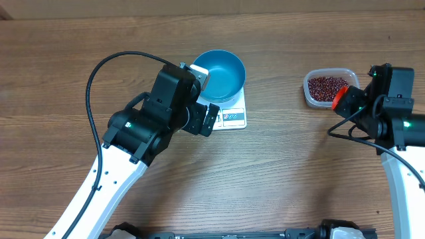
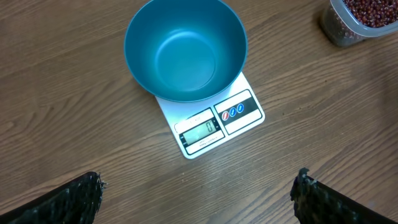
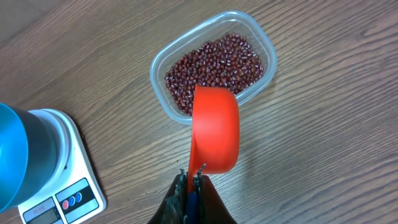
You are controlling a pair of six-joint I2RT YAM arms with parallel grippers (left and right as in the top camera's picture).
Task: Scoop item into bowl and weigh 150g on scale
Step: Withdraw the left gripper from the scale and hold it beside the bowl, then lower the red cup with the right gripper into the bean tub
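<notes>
The scale's (image 2: 168,112) display (image 2: 200,131) reads 0 in the left wrist view, beside small red and blue round buttons (image 2: 233,111); the finer print is unreadable. The empty bowl (image 2: 143,56) sits on the scale at upper centre, and the left end effector (image 2: 199,180) hangs wide open below it. The right wrist view shows the right end effector (image 3: 191,180) clamped on the handle of an orange scoop (image 3: 214,134), which overlaps the lower rim of the tub (image 3: 266,50) of beans (image 3: 214,65). Overhead, the left arm covers the display.
</notes>
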